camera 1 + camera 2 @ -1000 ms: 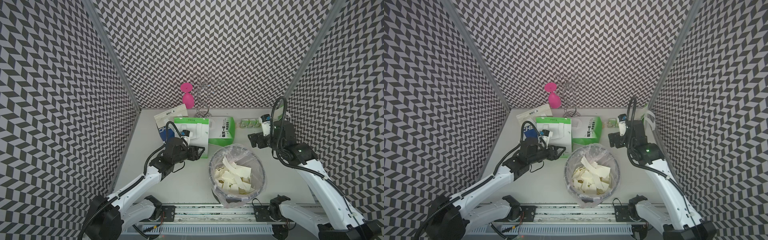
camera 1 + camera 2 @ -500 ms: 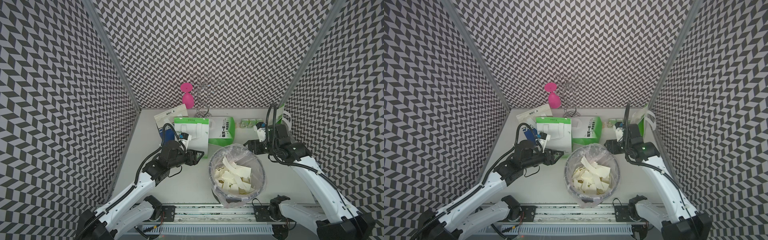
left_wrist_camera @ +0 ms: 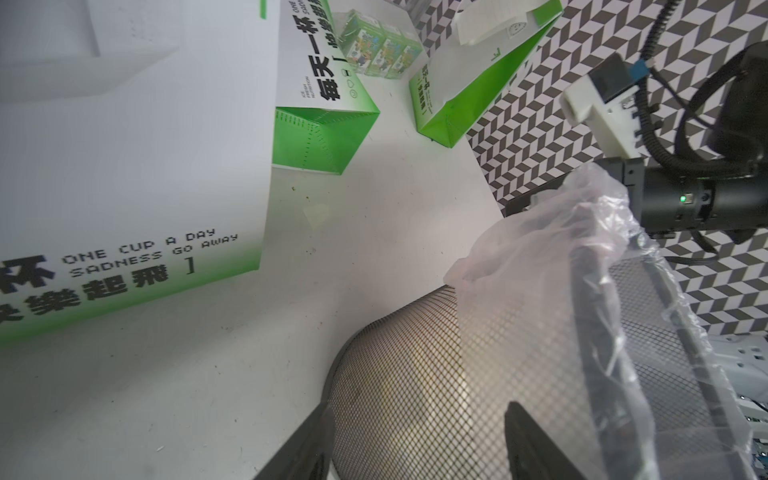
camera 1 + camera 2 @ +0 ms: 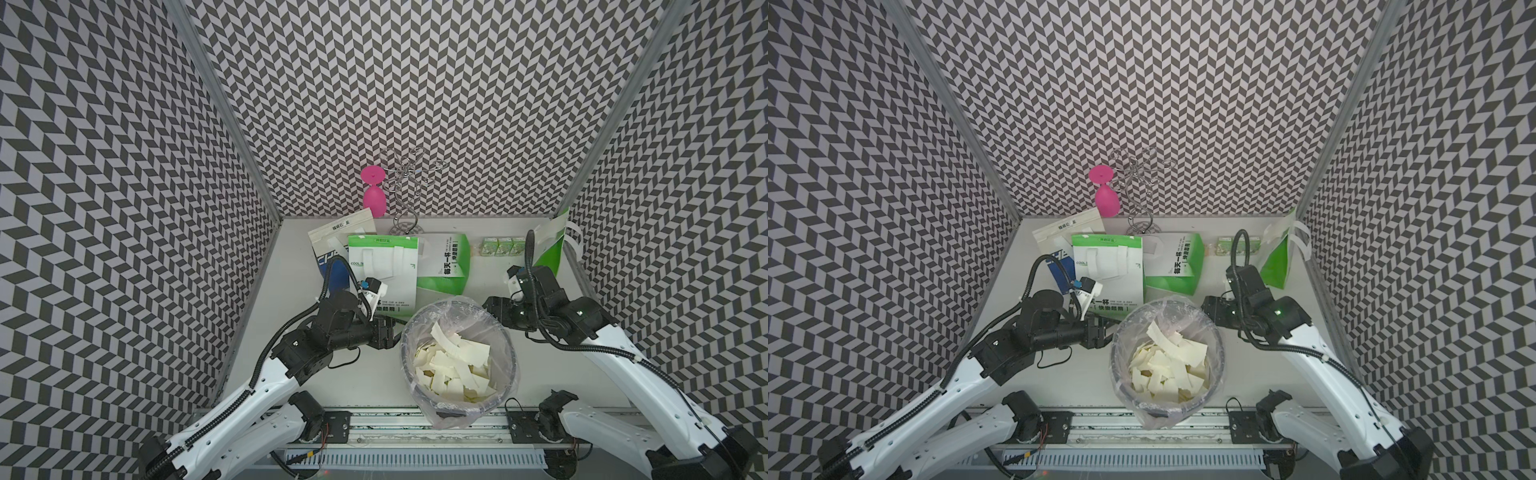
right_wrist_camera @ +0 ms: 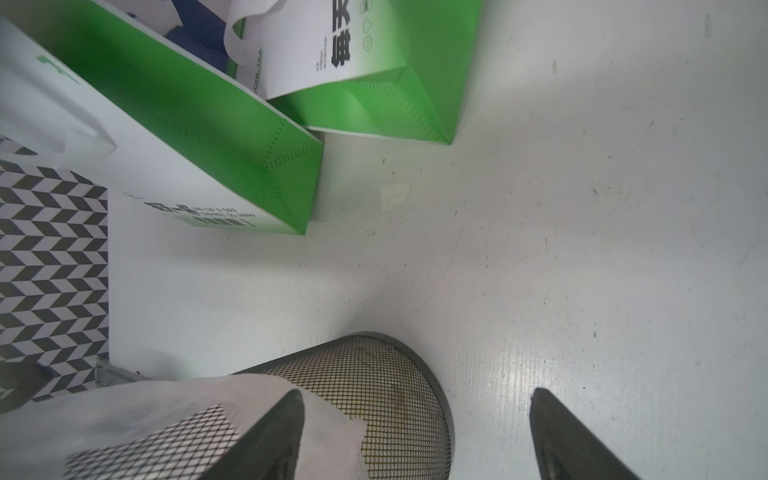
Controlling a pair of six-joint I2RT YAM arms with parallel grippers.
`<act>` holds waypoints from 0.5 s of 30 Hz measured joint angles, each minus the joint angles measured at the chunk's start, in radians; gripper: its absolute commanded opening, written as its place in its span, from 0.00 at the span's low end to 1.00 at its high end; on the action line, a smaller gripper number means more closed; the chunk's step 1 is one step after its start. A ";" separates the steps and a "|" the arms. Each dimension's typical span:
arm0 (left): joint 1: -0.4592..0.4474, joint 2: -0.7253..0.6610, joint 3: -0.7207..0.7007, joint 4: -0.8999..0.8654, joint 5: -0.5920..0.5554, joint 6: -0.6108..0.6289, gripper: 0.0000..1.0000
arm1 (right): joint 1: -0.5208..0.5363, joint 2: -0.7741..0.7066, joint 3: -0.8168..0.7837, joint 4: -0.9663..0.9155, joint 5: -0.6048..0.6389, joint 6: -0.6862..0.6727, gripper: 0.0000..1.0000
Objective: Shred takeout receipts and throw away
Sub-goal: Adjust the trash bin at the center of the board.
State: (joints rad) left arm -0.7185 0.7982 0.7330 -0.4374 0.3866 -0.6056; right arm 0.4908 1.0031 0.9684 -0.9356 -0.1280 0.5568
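Several torn cream scraps of takeout receipts (image 4: pixel 453 365) (image 4: pixel 1167 365) lie in the mesh bin (image 4: pixel 512 365) with a clear liner near the table's front. One small scrap (image 3: pixel 316 214) (image 5: pixel 395 195) lies on the table behind the bin. A pale slip (image 4: pixel 548 235) sits high on the bag leaning at the right wall. My left gripper (image 4: pixel 390 332) (image 3: pixel 419 440) is open at the bin's left side, with the mesh wall (image 3: pixel 415 353) showing between its fingers. My right gripper (image 4: pixel 491 309) (image 5: pixel 415 436) is open and empty at the bin's back right, one finger over the liner.
Two green-and-white paper bags (image 4: pixel 382 270) (image 4: pixel 444 266) lie flat behind the bin, and a third (image 4: pixel 550 259) leans on the right wall. A blue-and-white pouch (image 4: pixel 328 249), small green cartons (image 4: pixel 503 246), a pink goblet (image 4: pixel 373 195) and a wire stand (image 4: pixel 405 187) fill the back.
Both arms came toward the front and closer to the bin. The left gripper left the flat bag for the bin's left side. The right gripper's jaws narrowed a little.
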 measured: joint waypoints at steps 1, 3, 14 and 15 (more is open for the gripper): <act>-0.003 -0.001 0.008 -0.009 -0.004 0.000 0.66 | 0.027 0.004 -0.003 0.003 0.007 0.022 0.84; -0.003 0.002 0.024 -0.028 -0.009 0.002 0.67 | 0.085 0.019 -0.003 0.016 0.025 0.065 0.84; 0.108 0.039 0.080 -0.161 -0.065 0.078 0.67 | 0.214 0.119 -0.003 0.119 0.154 0.184 0.89; 0.125 0.048 0.089 -0.172 -0.068 0.087 0.67 | 0.214 0.132 -0.004 0.132 0.170 0.182 0.89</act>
State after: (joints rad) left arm -0.5938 0.8459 0.8223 -0.6094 0.3183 -0.5186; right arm 0.7048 1.1355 0.9646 -0.8036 0.0422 0.7387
